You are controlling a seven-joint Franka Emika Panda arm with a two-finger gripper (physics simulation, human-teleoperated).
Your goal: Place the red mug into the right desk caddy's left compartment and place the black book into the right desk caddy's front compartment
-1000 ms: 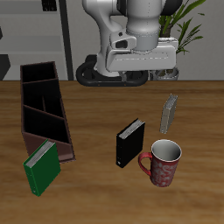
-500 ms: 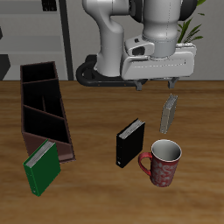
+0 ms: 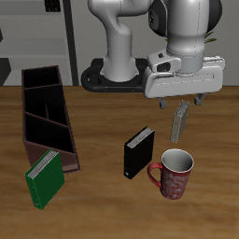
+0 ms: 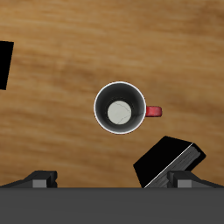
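Red mug (image 3: 175, 175) stands upright on the wooden surface (image 3: 103, 121) near its front edge, handle toward the black book (image 3: 138, 153), which stands on edge just beside it without clear contact. Exterior view: the end effector (image 3: 183, 101) hangs above the surface, over and slightly behind the mug, its two fingers spread and holding nothing. A thin grey book (image 3: 180, 122) stands tilted behind the mug. The desk caddy (image 3: 47, 119), a long maroon-brown box with inner dividers, lies well apart from the mug; a green book (image 3: 44, 178) leans at its near end.

Wrist view: the mug (image 4: 120, 108) appears from straight above, light grey inside, red handle projecting sideways. The black book (image 4: 169, 163) lies near it, white page edges visible. Both fingertips (image 4: 41, 178) frame the edge, apart and empty.
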